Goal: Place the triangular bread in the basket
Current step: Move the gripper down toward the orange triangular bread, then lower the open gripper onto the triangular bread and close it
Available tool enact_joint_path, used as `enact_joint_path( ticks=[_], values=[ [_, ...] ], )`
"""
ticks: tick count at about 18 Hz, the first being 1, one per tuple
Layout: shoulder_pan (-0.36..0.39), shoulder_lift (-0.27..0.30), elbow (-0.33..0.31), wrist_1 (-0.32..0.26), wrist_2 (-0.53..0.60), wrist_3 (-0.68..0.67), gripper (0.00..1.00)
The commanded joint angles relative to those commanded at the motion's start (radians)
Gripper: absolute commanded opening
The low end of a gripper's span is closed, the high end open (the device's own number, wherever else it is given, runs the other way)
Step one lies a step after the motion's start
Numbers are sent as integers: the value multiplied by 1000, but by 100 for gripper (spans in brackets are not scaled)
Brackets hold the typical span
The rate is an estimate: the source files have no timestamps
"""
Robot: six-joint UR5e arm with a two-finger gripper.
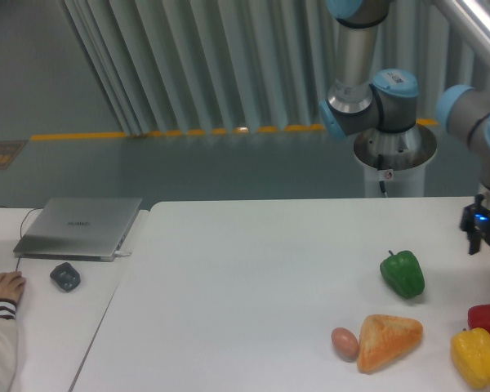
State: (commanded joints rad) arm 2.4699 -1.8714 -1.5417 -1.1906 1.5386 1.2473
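camera view shows the triangular bread (389, 340) lying on the table (245, 286) touching a brown egg (344, 343), untouched. the gripper (488, 238) hangs at the right edge, well apart from it, its jaws cut off so i cannot tell their opening. judging by this, the approach is in hand; next it must come down over the bread.
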Motion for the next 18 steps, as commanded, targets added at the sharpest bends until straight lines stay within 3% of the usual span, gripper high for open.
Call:
enact_joint_path(
  ticks=[2,6,13,16,18],
  values=[
    [-31,-15,0,51,0,0,100],
    [-75,-58,18,78,3,11,100],
    [-170,-135,54,77,11,9,100],
    [-222,-167,51,77,116,-3,100],
    [-224,-178,45,77,118,1,100]
  ],
)
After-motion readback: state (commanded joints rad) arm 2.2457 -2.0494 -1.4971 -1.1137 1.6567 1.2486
